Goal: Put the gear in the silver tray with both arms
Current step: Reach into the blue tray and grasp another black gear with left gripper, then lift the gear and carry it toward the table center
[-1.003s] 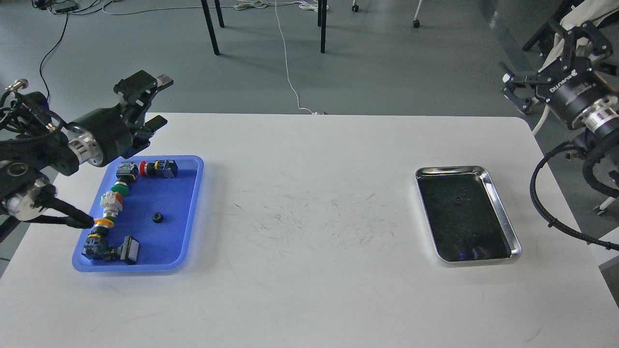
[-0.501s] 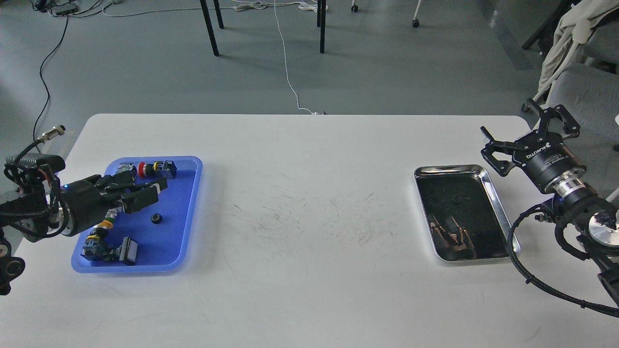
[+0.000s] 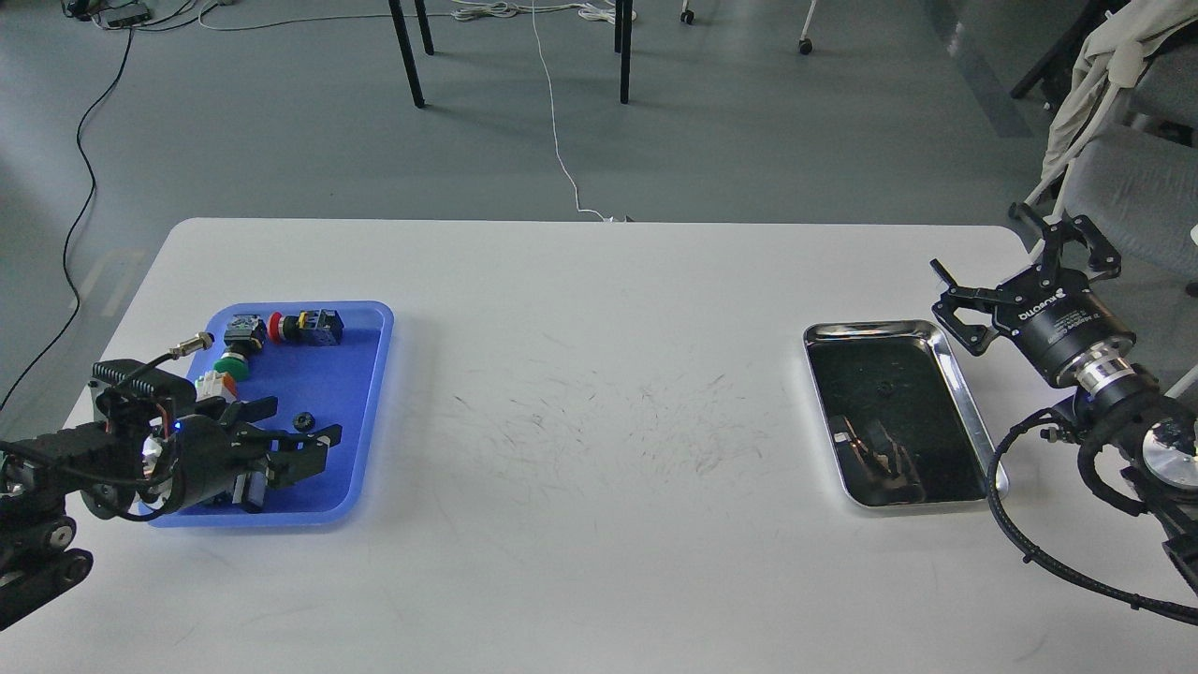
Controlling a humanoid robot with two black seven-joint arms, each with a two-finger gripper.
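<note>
The gear (image 3: 301, 421) is small and black and lies on the floor of the blue tray (image 3: 372, 374) at the table's left. My left gripper (image 3: 304, 432) is low over the front of the blue tray, fingers (image 3: 314, 440) spread open, with the gear right by the fingertips and not held. The silver tray (image 3: 970, 412) lies at the table's right, its dark floor reflecting my arm. My right gripper (image 3: 1018, 260) is open and empty, just beyond the silver tray's far right corner.
Several push-button switches (image 3: 304, 326) with red, green and yellow parts lie along the blue tray's back and left side. A chair with a beige cloth (image 3: 1086, 103) stands off the table's right. Chair legs and cables are on the floor behind.
My left arm dropped from above the blue tray's back left to low over its front, near the gear. My right arm came down from the upper right to beside the silver tray.
</note>
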